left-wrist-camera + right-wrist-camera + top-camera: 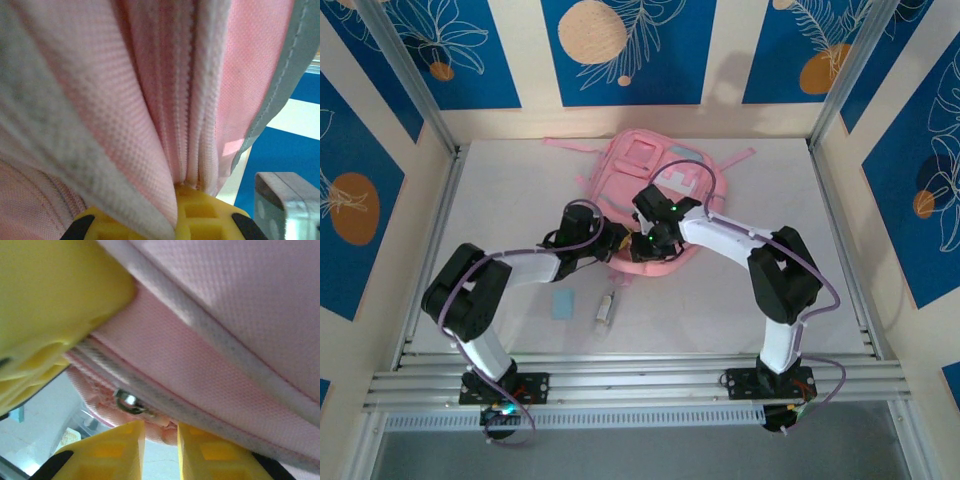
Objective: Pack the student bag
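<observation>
End effector, left (172,217): yellow fingers together, clamped on a fold of the student bag (660,180) beside its zip line (190,100). End effector, right (161,445): yellow fingers narrowly apart, nothing seen gripped between them, set just under the bag's near edge, close to a metal zip pull (127,402). Surface: white desk (740,310), bounded at the near edge by aluminium rails (640,380) that carry both arm bases, and by slanted aluminium posts (405,75) at the far corners. Room: cream walls (720,50) with blue panels bearing orange discs and white leaf drawings. Task item: the pink bag lies at the far middle of the desk, straps spread toward the back wall, both arms meeting at its near edge. Other items: a flat pale-blue piece (563,303) and a small pale stick-shaped object (606,308), lying side by side on the desk nearer than the bag, apart from it, between the two arms; what they are cannot be told. Obstruction: in the top view the arms cover the bag's near edge. Per view: the left wrist view gives the pinched fabric, the blue-grey trim (295,65) and a grey metal bracket (285,200); the right wrist view gives the zip pull and a large blurred yellow part (55,300) pressed against the bag.
</observation>
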`<state>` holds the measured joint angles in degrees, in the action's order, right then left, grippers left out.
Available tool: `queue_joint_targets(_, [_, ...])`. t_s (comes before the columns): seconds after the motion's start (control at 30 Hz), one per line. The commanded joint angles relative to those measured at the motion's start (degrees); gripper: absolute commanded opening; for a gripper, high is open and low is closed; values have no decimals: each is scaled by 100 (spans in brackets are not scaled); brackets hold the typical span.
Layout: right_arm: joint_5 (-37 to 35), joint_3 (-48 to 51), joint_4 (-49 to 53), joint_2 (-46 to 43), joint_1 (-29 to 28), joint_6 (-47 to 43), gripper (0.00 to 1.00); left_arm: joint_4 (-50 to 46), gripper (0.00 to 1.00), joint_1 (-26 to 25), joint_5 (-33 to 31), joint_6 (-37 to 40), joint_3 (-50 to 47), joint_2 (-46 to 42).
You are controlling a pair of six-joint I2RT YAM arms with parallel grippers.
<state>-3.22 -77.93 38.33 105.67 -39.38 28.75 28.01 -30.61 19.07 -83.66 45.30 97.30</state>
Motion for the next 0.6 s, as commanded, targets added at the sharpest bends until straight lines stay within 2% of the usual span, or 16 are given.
queue_joint_targets(0.0, [-721,-10,291,220,-70,190,25,208,0,47,-58,-58,-63,-274])
queue_joint_targets(0.13, [-1554,77,264,309,-192,521,25,301,0,32,-86,-122,-87,-320])
queue_joint_targets(0.23, [-1494,137,-96,263,-185,710,26,255,0,-6,-84,-120,-61,-347])
queue_joint_targets(0.4, [-1672,-88,-476,113,-244,814,40,240,0,-115,-53,-183,-95,-383])
queue_joint_targets(0.57, [-1952,-293,-597,130,-254,895,41,275,0,-266,13,-305,-113,-393])
